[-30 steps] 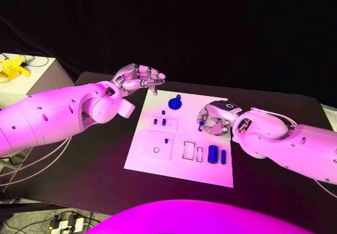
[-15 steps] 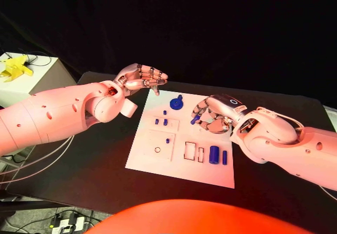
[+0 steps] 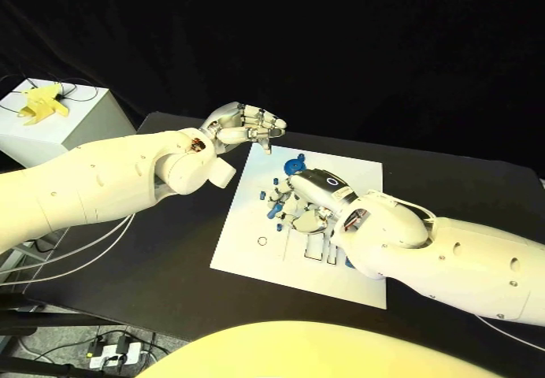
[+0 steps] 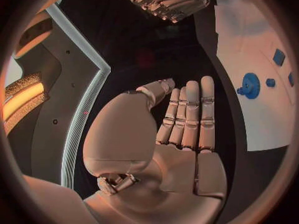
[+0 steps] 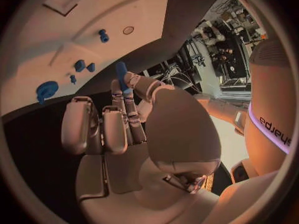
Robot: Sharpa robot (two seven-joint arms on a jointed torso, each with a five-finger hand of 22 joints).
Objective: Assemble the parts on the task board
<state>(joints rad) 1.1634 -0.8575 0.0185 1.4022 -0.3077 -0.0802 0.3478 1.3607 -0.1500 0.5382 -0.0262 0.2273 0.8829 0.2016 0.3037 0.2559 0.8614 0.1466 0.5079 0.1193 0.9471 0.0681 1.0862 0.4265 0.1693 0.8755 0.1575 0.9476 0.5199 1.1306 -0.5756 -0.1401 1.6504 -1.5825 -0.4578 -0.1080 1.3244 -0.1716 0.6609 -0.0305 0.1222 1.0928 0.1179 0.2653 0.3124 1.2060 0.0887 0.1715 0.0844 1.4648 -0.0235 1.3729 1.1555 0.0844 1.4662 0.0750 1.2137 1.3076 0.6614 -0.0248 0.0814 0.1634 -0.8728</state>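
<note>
The white task board (image 3: 346, 175) lies in the middle of the black table. A blue gear (image 3: 293, 166) stands near its far edge, with small blue parts (image 3: 264, 191) beside it. My right hand (image 3: 306, 203) hovers over the board's middle and pinches a blue peg (image 5: 121, 73) between thumb and a finger. My left hand (image 3: 244, 124) hangs above the board's far left corner, fingers curled in, holding nothing. The left wrist view shows the gear (image 4: 250, 84) and the board (image 4: 249, 35) beyond my left hand (image 4: 181, 134).
A round hole (image 3: 262, 241) and rectangular slots (image 3: 309, 246) sit in the board's near half. A white box (image 3: 57, 134) with a yellow object (image 3: 40, 106) on top stands off the table's far left. Cables hang at the table's left edge.
My right hand has moved left from the board's right side to over its middle, carrying the blue peg. The left hand has stayed about where it was.
</note>
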